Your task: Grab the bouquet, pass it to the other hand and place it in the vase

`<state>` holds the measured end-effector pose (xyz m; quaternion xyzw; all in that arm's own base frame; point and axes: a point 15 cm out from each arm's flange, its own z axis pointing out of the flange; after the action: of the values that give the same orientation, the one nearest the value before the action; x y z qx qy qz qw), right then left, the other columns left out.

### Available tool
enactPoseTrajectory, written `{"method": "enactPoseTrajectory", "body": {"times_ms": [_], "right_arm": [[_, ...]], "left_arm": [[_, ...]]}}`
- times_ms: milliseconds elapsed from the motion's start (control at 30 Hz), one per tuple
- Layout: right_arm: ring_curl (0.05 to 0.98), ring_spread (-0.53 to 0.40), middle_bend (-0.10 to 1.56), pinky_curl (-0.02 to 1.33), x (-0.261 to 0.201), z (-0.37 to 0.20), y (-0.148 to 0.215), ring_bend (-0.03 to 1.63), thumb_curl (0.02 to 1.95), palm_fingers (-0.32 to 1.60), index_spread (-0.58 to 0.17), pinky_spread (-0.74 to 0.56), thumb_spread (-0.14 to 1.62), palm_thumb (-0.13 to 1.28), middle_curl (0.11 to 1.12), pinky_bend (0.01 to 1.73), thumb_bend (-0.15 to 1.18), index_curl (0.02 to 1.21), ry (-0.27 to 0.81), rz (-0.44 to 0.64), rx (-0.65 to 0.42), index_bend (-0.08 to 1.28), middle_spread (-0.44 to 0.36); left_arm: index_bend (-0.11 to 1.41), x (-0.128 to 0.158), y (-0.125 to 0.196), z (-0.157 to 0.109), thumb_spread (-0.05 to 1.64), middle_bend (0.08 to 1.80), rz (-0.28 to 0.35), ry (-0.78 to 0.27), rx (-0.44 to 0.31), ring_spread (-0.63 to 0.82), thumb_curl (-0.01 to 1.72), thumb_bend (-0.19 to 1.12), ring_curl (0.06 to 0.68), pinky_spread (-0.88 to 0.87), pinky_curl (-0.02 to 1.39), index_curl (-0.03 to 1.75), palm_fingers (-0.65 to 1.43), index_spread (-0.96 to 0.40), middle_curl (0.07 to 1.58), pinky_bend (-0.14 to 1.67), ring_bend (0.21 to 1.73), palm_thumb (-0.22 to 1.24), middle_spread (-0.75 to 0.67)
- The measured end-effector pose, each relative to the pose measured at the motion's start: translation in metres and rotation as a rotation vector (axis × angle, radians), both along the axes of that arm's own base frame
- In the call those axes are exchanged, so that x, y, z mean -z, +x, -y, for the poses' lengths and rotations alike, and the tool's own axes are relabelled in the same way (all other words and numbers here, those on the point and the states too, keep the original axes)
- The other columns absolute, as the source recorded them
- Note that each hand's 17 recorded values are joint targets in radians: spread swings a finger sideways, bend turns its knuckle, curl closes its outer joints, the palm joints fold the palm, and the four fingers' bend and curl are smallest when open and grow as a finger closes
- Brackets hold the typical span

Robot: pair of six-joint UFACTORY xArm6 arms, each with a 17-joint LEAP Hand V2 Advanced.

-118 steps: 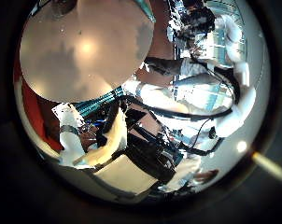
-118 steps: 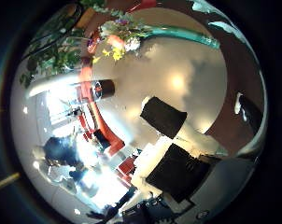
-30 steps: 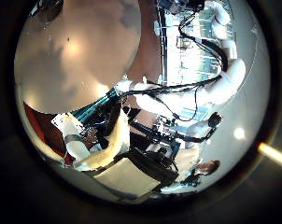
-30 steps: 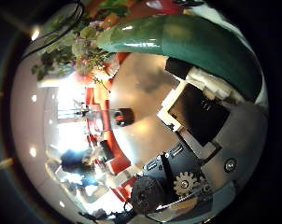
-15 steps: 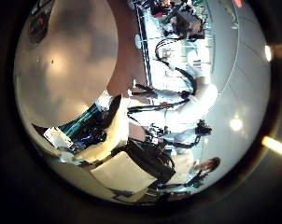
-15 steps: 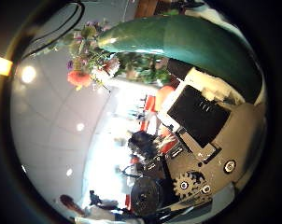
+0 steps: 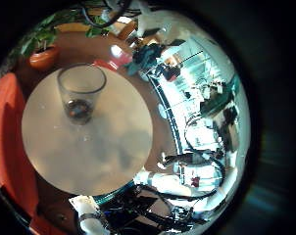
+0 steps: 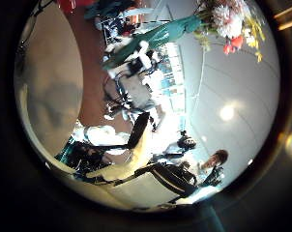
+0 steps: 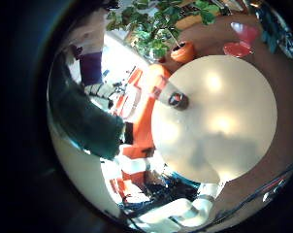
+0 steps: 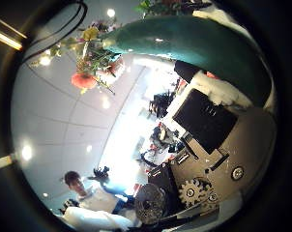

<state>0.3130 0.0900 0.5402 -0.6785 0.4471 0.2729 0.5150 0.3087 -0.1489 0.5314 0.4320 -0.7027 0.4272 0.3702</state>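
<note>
Bouquet (image 10: 185, 43), clamped in the right hand's fingers (image 10: 219, 121), now lifted with ceiling behind it.

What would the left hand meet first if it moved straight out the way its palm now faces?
Probably the round table, close beside the glass vase standing on it. Nothing shows in between, though depth is hard to judge.

Your right hand (image 10: 199, 126) has its black and white fingers (image 10: 209, 116) curled round the bouquet's teal wrapped stem (image 10: 185, 43), raised in the air, while your left hand (image 8: 136, 159) waits near it with its fingers relaxed and holding nothing, its palm turned toward the right hand.
</note>
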Motion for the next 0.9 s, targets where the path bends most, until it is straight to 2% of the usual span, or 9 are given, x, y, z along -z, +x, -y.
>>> {"method": "enactPoseTrajectory", "body": {"times_ms": [133,233,433,733,900], "right_arm": [[0.690,-0.186,1.36,0.86,0.007,-0.021,-0.011,1.49,1.30,1.12,-0.228,-0.19,0.78,1.11,0.85,1.29,0.11,0.91,0.002,-0.011,-0.063,1.19,-0.140],[0.691,-0.187,1.36,0.87,0.006,-0.036,-0.019,1.49,1.33,1.12,-0.227,-0.19,0.78,1.11,0.85,1.28,0.11,0.91,-0.007,-0.007,-0.103,1.20,-0.140],[0.692,-0.187,1.37,0.89,0.008,-0.046,-0.029,1.48,1.37,1.12,-0.226,-0.20,0.78,1.11,0.84,1.27,0.10,0.91,-0.032,-0.006,-0.130,1.20,-0.138],[0.695,-0.187,1.37,0.92,0.022,-0.074,-0.037,1.48,1.41,1.12,-0.225,-0.20,0.78,1.11,0.84,1.25,0.09,0.90,-0.070,-0.035,-0.199,1.20,-0.137],[0.696,-0.187,1.37,0.93,0.033,-0.079,-0.034,1.48,1.44,1.12,-0.225,-0.20,0.78,1.11,0.83,1.23,0.08,0.90,-0.112,-0.047,-0.200,1.20,-0.137]], "left_arm": [[0.15,-0.004,-0.015,0.004,0.99,0.21,-0.045,-0.097,0.115,0.50,0.32,-0.03,0.212,0.47,0.33,0.30,0.16,0.17,0.36,0.24,0.53,0.16,0.37],[0.14,-0.014,-0.017,0.001,0.97,0.21,-0.053,-0.170,0.154,0.51,0.32,-0.04,0.210,0.48,0.34,0.29,0.14,0.18,0.35,0.25,0.53,0.15,0.40],[0.15,-0.019,-0.022,0.002,0.94,0.20,-0.064,-0.225,0.178,0.53,0.32,-0.03,0.211,0.48,0.34,0.28,0.12,0.20,0.35,0.26,0.55,0.15,0.43],[0.17,-0.035,-0.019,0.008,0.93,0.20,-0.032,-0.280,0.182,0.54,0.34,-0.02,0.208,0.49,0.34,0.28,0.11,0.21,0.35,0.28,0.56,0.20,0.45],[0.19,-0.040,-0.019,0.019,0.93,0.27,-0.034,-0.315,0.192,0.53,0.34,-0.02,0.188,0.49,0.31,0.31,0.23,0.19,0.36,0.22,0.52,0.24,0.40]]}}
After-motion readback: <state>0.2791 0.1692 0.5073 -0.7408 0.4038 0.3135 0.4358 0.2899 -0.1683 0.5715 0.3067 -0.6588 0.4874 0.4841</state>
